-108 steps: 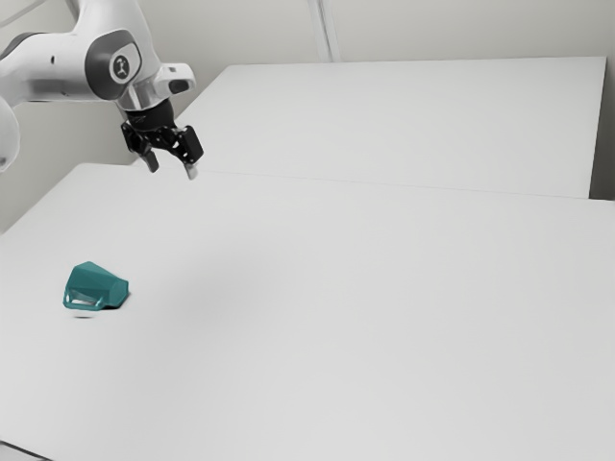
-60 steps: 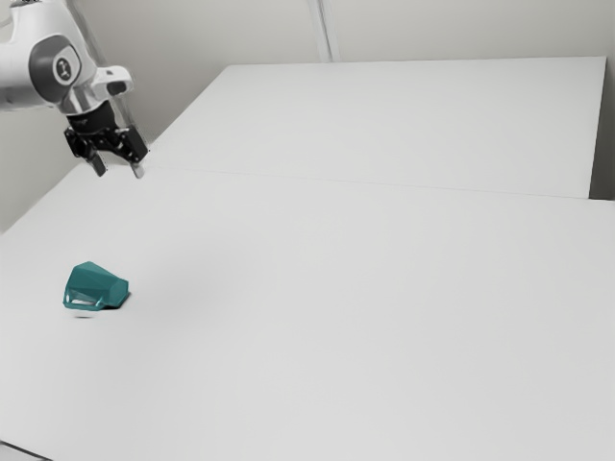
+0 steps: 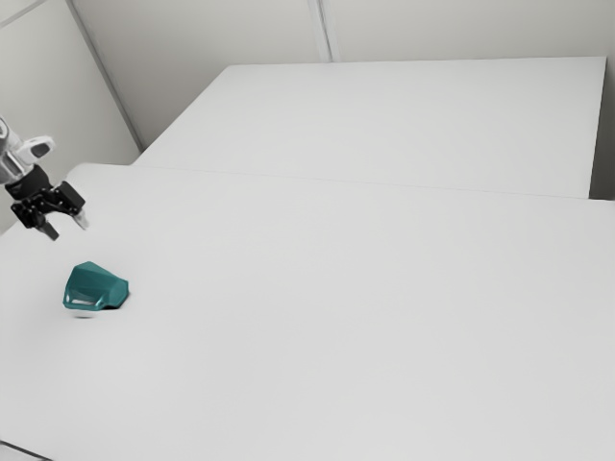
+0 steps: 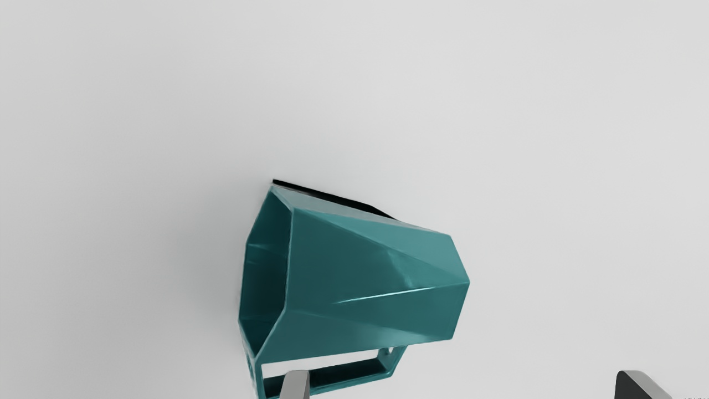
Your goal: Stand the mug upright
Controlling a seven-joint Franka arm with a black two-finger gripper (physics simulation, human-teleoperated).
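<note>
Mug: I see the mug (image 3: 96,288) lying on its side on the white table (image 3: 336,327); it is not upright.
Mouth: the open, wider end (image 4: 266,277) faces the exterior view's left; the narrower base (image 4: 460,288) points to the exterior view's right.
Handle: the angular handle (image 4: 354,374) runs along the mug's flank, on the side of the mug nearer the exterior camera.
Gripper: my black gripper (image 3: 66,230) hangs above the table, near the mug and apart from it, toward the exterior view's left of it.
Grip: released; the two fingers stand wide apart with nothing clasped between them.
Fingertips: in my wrist view one fingertip (image 4: 295,385) overlaps the handle; the other is well to the base side of the mug.
Dark strip: a thin black strip (image 4: 338,198) edges the mug opposite its handle.
Panel: a pale panel (image 3: 413,125) stands beyond the table, well apart from the mug.
</note>
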